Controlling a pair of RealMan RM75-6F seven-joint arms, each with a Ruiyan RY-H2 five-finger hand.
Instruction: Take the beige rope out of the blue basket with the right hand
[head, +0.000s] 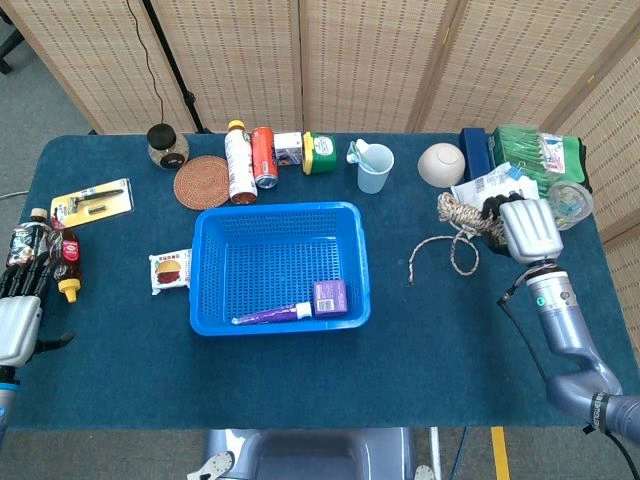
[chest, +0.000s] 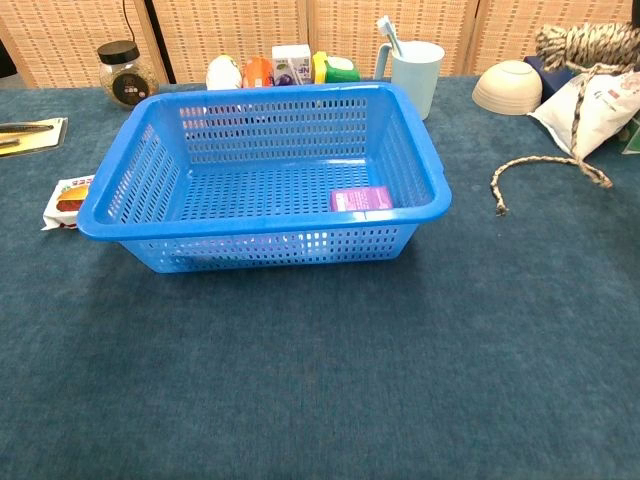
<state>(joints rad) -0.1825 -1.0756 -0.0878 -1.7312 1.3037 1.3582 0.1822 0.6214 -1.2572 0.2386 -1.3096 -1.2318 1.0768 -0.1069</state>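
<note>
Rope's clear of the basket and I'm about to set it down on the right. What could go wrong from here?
1. The beige rope bundle in the right hand hangs by the white packet and bowl; lowering there may snag or nudge them.
2. The loose tail trails on the cloth; moving sideways could drag it toward the blue basket.
</note>
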